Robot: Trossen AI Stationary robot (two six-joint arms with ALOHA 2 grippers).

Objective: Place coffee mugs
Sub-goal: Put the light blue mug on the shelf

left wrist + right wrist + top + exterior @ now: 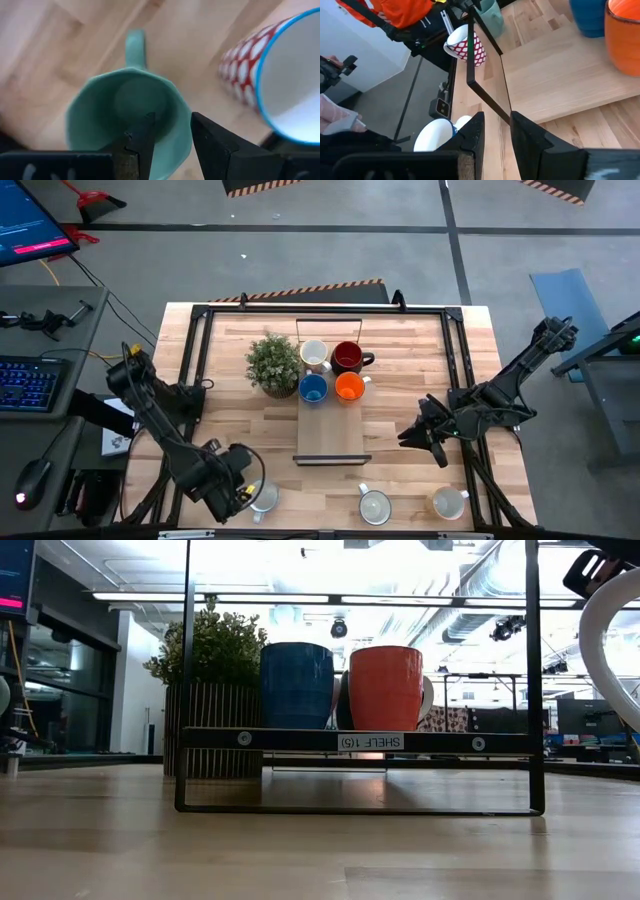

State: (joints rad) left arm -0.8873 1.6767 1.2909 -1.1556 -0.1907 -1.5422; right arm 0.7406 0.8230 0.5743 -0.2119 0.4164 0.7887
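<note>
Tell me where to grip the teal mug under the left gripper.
Grip the teal mug by its rim wall, from above: it stands upright, mouth open, and the left gripper already straddles the wall to one side of the handle, one finger inside. The red-patterned mug crowds one side.

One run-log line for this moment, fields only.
left gripper: straddling teal mug wall, open | right gripper: idle right side, open | shelf: four mugs at back

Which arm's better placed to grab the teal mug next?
Left. The left gripper sits right over the teal mug, one finger inside the rim, one outside. The right gripper hangs off by the shelf, holding nothing.
</note>
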